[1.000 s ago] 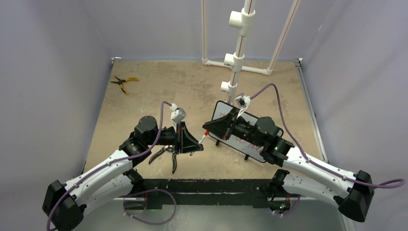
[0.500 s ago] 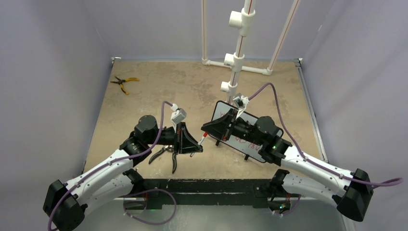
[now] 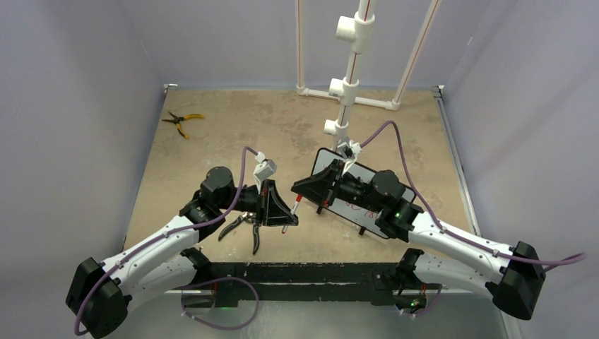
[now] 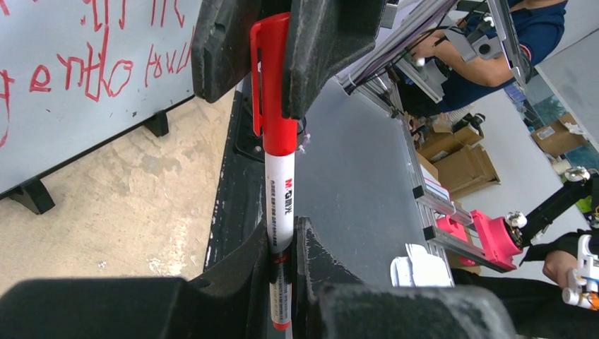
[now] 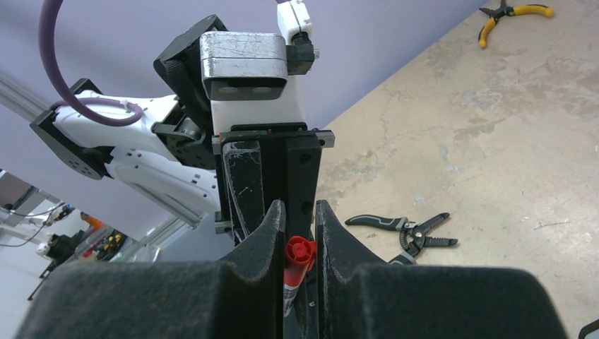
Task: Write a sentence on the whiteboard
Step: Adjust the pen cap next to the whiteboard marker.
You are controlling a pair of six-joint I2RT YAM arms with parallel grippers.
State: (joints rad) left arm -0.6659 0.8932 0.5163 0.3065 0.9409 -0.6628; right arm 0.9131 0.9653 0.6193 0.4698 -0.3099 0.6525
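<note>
Between the arms, over the tan table's (image 3: 212, 155) near half, the left gripper (image 4: 282, 272) clamps a white-barrelled marker (image 4: 280, 176) while the right gripper (image 5: 300, 233) pinches its red cap. Right of the table's middle, the small black-framed glossy whiteboard (image 4: 70, 127) already carries the red handwritten sentence (image 4: 92, 67). Capping seems in hand, so next comes a straight push along the pen.
</note>
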